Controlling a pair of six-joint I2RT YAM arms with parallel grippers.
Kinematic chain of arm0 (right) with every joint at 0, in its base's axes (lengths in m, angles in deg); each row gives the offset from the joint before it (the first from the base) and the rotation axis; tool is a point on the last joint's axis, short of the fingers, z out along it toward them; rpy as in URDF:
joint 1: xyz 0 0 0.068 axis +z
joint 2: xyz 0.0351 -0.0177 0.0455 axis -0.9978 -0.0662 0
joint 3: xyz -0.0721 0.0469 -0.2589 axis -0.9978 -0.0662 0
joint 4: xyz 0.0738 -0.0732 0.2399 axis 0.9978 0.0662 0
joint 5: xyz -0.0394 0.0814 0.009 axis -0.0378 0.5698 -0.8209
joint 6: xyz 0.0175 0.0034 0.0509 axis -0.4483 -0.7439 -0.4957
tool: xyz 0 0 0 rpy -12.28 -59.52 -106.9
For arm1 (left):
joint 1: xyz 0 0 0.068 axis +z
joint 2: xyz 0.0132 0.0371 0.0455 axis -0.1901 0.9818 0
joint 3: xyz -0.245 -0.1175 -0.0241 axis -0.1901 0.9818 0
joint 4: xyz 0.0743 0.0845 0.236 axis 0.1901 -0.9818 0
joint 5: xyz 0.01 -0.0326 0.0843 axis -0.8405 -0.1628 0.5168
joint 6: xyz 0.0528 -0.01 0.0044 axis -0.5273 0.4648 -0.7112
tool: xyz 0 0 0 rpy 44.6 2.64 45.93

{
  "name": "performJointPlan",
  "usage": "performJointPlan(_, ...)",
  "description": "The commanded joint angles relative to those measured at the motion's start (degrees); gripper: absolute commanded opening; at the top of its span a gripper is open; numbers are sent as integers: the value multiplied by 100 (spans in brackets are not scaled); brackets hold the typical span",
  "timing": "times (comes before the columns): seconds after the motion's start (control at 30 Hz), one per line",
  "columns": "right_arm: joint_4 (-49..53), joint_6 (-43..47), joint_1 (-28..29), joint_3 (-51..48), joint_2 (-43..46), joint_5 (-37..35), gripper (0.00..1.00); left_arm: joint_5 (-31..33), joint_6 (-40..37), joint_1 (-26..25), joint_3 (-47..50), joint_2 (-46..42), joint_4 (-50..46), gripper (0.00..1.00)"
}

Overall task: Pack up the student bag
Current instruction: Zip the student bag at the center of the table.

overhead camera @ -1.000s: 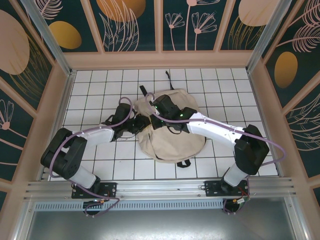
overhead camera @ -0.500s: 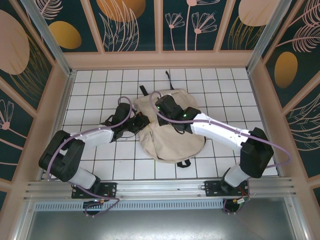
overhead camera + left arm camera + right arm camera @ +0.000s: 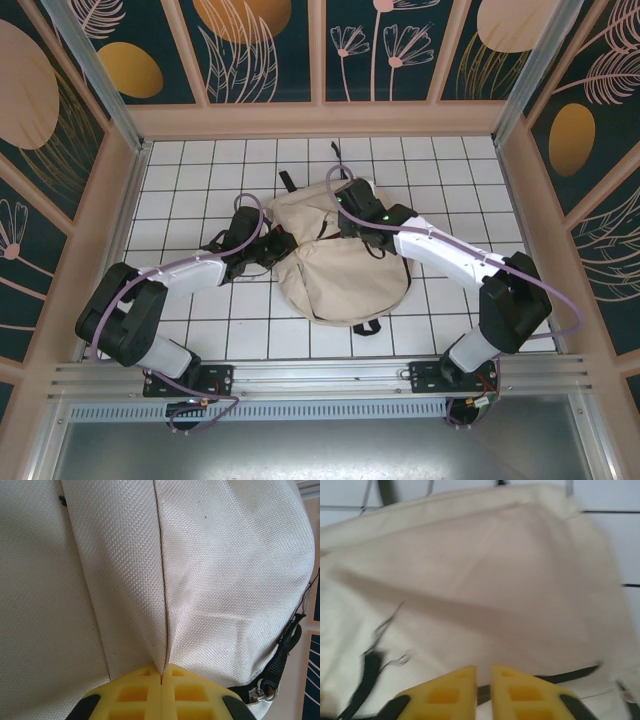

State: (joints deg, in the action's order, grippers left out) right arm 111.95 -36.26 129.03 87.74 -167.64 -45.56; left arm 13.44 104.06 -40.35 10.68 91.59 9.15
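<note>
I see the desk (image 3: 180,180), a grid of white tiles, with the bag (image 3: 345,285) lying flat near its middle. It is cream cloth, with its rounded end toward 6 o'clock and its other end toward 12 o'clock. A black strap (image 3: 286,182) pokes out at its 11 o'clock corner.

My left arm reaches in from 8 o'clock, and the left fingers (image 3: 283,246) sit at the bag's 9 o'clock edge. On the left wrist camera the left fingers (image 3: 165,692) are clenched tight, the yellow pads pressed together. A crease in the bag (image 3: 225,580) runs straight down into the line where they meet, so I read them as grasping a fold of its cloth. At 5 o'clock in that view a black strap (image 3: 282,652) ends in a small metal ring (image 3: 265,695).

My right arm comes in from 4 o'clock, and the right fingers (image 3: 345,205) hang over the bag's middle. On the right wrist camera the right fingers (image 3: 492,680) stand released, with a thin slit between the yellow pads and nothing caught in it. The bag (image 3: 485,580) lies beyond them, its cloth blurred. A black strap (image 3: 367,672) trails at 8 o'clock, and a dark band (image 3: 570,672) crosses the cloth at 4 o'clock, just past the fingers.
</note>
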Motion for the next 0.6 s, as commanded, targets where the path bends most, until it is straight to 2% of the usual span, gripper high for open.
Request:
performJointPlan(0.0, 82, -353, 141, 306, 105, 1043, 28, 122, -174, 36, 19, -135, -3, 0)
performJointPlan(0.07, 355, -754, 259, 562, -94, 987, 37, 25, -204, 34, 18, -126, 38, 0)
performJointPlan(0.23, 607, -1519, 558, 784, -522, 988, 43, -88, -281, 30, -9, -86, 81, 0)
performJointPlan(0.47, 1128, -1985, 729, 1395, -1102, 358, 39, -168, -336, 34, -4, -74, 89, 0)
performJointPlan(0.57, 1059, -1992, 727, 1438, -1201, 331, 35, -185, -337, 38, 20, -73, 93, 0)
